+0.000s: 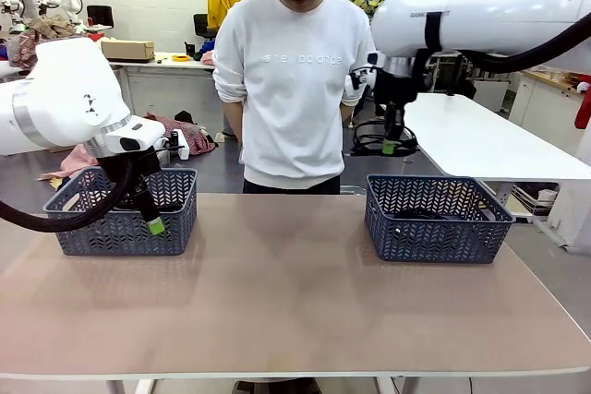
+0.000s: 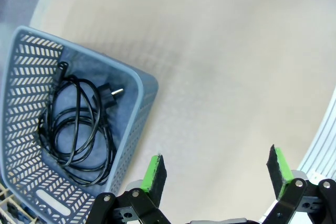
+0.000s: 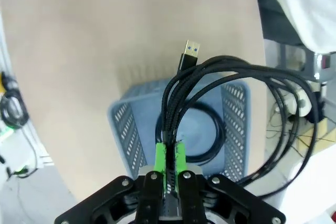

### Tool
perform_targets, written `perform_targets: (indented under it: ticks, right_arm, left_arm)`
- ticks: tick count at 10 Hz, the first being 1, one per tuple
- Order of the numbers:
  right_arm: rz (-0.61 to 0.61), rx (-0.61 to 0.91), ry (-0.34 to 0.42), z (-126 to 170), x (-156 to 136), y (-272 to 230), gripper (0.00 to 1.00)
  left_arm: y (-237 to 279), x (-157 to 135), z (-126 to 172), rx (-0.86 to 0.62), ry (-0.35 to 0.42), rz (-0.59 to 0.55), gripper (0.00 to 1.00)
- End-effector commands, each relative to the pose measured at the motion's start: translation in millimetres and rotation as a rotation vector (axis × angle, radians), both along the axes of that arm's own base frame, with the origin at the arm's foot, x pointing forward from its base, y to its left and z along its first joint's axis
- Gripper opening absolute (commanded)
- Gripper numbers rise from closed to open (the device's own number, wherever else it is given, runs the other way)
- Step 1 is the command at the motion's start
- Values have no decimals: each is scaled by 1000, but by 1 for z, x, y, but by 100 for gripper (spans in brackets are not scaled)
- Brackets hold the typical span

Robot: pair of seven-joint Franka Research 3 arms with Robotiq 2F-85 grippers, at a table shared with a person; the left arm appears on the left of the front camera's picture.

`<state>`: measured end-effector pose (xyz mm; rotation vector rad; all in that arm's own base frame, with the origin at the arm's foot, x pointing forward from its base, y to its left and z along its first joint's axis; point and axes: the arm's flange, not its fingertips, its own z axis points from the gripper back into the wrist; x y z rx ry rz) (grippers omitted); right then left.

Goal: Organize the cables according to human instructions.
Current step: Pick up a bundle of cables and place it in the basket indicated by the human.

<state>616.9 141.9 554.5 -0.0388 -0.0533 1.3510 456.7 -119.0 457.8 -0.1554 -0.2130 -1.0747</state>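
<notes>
Your right gripper is pinching a looped cable above the right basket, where another coil is lying half hidden. Your left gripper is hanging open beside the left basket, which is holding a cord.

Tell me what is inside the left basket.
The left basket holds one coiled black cable with its plug end lying on the floor of the basket. The near corner at the picture's bottom edge is cut off, so anything there stays unseen.
</notes>
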Motion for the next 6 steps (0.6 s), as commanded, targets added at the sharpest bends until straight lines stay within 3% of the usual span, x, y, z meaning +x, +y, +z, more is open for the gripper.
perform_targets:
  ticks: [1,6]
  right_arm:
    - [22,24,-19,-11,-14,-30,0]
    - [-9,52,-53,-42,-21,-96,0]
  left_arm:
    - [3,-1,1,5,5,-2,100]
    - [3,-1,1,5,5,-2,100]
